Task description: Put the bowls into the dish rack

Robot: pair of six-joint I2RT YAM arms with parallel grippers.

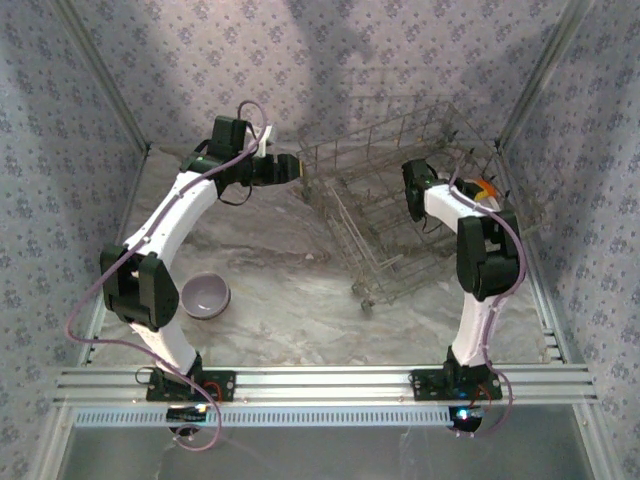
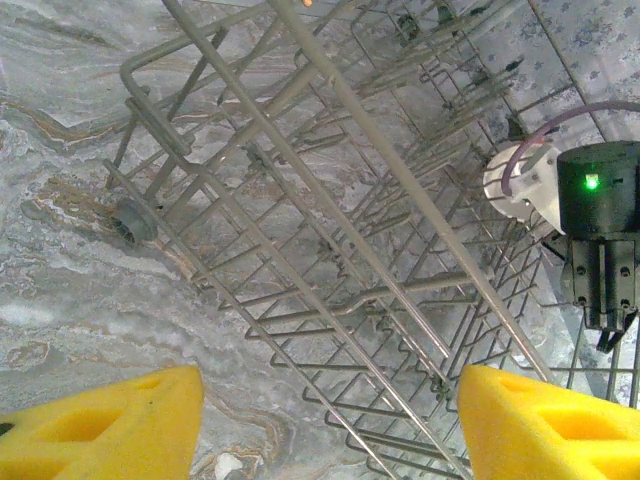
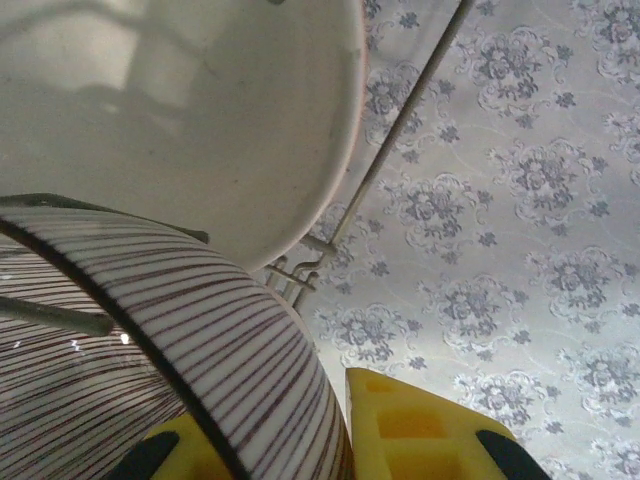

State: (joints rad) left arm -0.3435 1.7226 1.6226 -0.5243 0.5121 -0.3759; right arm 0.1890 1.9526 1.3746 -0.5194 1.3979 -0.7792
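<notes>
The big metal wire dish rack (image 1: 400, 200) is grey. The stone-look table (image 1: 290, 285) is grey with swirly marble lines. One small round bowl (image 1: 206, 295) is lavender. A smooth round bowl (image 3: 180, 120) is plain cream. A round white bowl (image 3: 150, 370) has thin dark brown stripes. The foam fingers (image 2: 100, 425) are bright yellow. The walls (image 3: 520, 200) are pale purple-grey with little flowers.

From above-behind we overlooked the dish rack (image 1: 390, 240); the left wrist view shared it closely, the right perhaps too.

Dish rack (image 2: 420, 200): thin grey metal wire. Bench (image 2: 60, 300): smooth, marbled. White bowl (image 3: 180, 120), striped bowl (image 3: 150, 350) by right gripper (image 3: 300, 450): glossy glazed.
</notes>
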